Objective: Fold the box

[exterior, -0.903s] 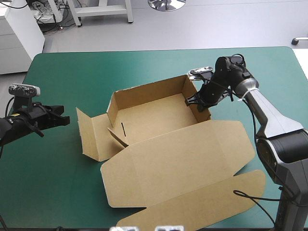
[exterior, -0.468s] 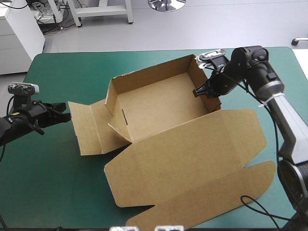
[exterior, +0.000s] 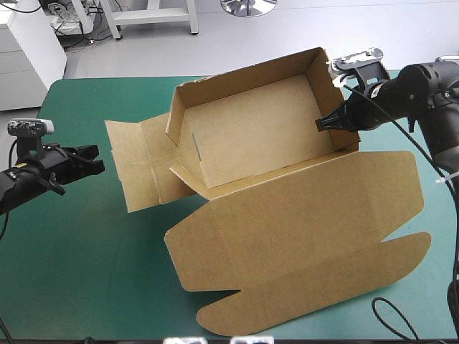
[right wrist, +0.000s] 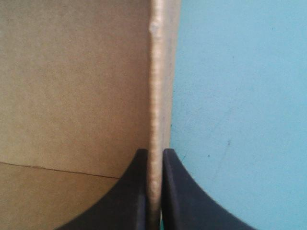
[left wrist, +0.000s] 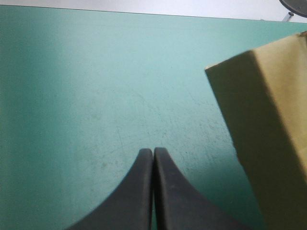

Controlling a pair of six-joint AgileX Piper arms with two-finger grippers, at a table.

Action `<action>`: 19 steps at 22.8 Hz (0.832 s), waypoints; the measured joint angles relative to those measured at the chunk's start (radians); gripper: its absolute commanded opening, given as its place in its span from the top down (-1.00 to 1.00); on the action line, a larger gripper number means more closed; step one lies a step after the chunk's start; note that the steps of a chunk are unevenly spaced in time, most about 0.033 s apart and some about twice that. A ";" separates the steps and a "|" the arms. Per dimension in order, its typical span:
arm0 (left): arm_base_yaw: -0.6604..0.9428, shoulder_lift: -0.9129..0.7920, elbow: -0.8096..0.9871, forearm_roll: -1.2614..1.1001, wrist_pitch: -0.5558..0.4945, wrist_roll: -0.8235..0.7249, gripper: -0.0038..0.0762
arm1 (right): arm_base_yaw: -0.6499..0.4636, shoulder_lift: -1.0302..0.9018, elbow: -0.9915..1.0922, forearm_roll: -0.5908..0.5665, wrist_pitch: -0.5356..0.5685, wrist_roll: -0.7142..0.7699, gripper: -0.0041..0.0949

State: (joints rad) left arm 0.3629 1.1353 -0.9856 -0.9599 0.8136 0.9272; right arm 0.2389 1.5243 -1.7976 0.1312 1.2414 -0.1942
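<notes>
"Teal-green table cover (exterior: 79,265) everywhere I look. Where's the box sitting?"

"Across the middle of the table. The brown box (exterior: 251,136) is a half-made tray, with its lid (exterior: 301,236) splayed out toward the near edge. The right gripper (right wrist: 154,153) is pinching the tray's right-hand wall (right wrist: 159,72), one black finger inside and one outside, with the board's edge running straight up between them."

"And the other arm?"

"The left gripper (left wrist: 153,152) is pressed together on nothing. It hovers over the cover near the splayed end flap (exterior: 133,168) (a brown corner shows off to one side ahead of it)."

"So what makes this step go well?"

"My guess is that the end flap has to stand up and tuck in. The tray looks tipped, raised on the gripped side, so I'd set it level first. I'd hold it firmly but low on the wall so the board doesn't crease. Then the left fingers could slide under the flap and raise it against the small tab (exterior: 185,170) without shoving the whole box along."
</notes>
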 measured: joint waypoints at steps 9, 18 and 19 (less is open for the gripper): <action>0.133 0.136 -0.001 -0.116 0.011 0.003 0.93 | -0.001 -0.065 0.000 0.005 0.000 -0.014 0.96; 0.118 0.359 -0.001 -0.200 0.111 0.065 0.93 | -0.002 -0.140 -0.001 0.156 0.000 -0.103 0.96; 0.107 0.368 -0.001 -0.209 0.118 0.071 0.93 | -0.002 -0.138 -0.001 0.171 0.001 -0.110 0.96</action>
State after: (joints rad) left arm 0.4699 1.5029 -0.9868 -1.1686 0.9318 0.9984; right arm 0.2372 1.3861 -1.7985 0.3020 1.2425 -0.3037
